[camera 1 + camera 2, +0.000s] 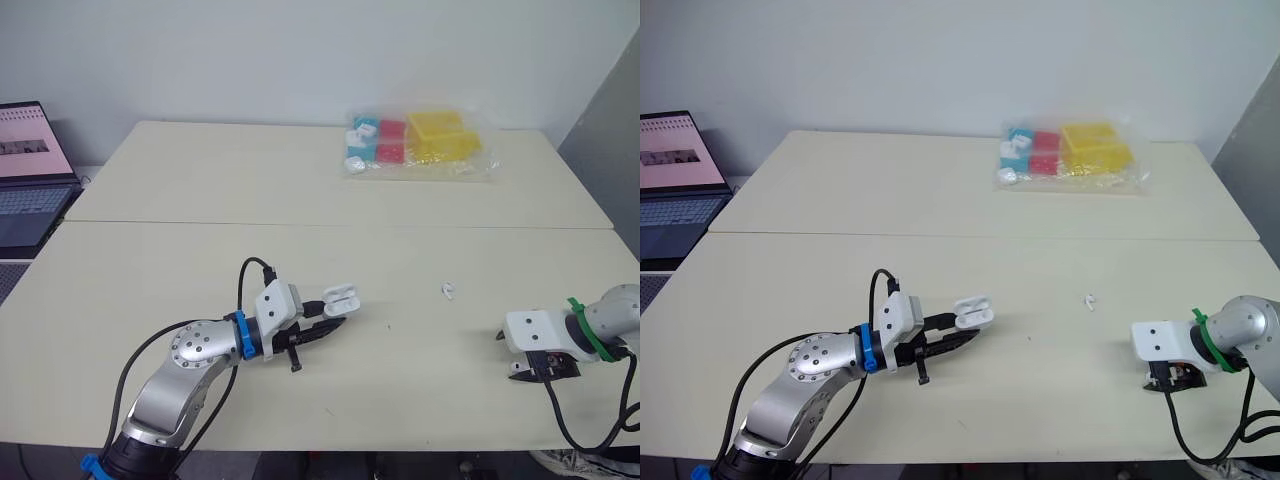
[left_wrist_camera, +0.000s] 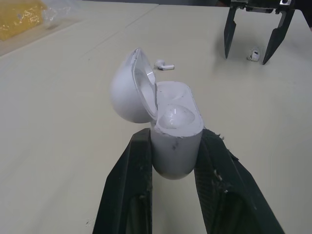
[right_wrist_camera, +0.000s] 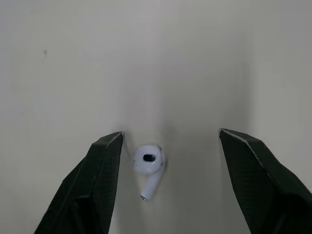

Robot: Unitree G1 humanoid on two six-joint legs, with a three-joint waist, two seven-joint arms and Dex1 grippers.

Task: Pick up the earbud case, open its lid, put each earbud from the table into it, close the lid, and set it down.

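My left gripper (image 1: 330, 324) is shut on the white earbud case (image 2: 174, 141), holding it a little above the table. The case's lid (image 2: 127, 90) stands open, and its two wells look empty. One white earbud (image 1: 449, 291) lies on the table between the two arms. A second earbud (image 3: 148, 165) lies on the table between the fingers of my right gripper (image 3: 170, 132). That gripper is open, points down at the table's front right, and neither finger touches the earbud.
A clear plastic bag (image 1: 420, 145) of yellow, red and blue boxes lies at the back of the table. An open laptop (image 1: 25, 170) stands off the table's left edge. A seam (image 1: 330, 224) crosses the table.
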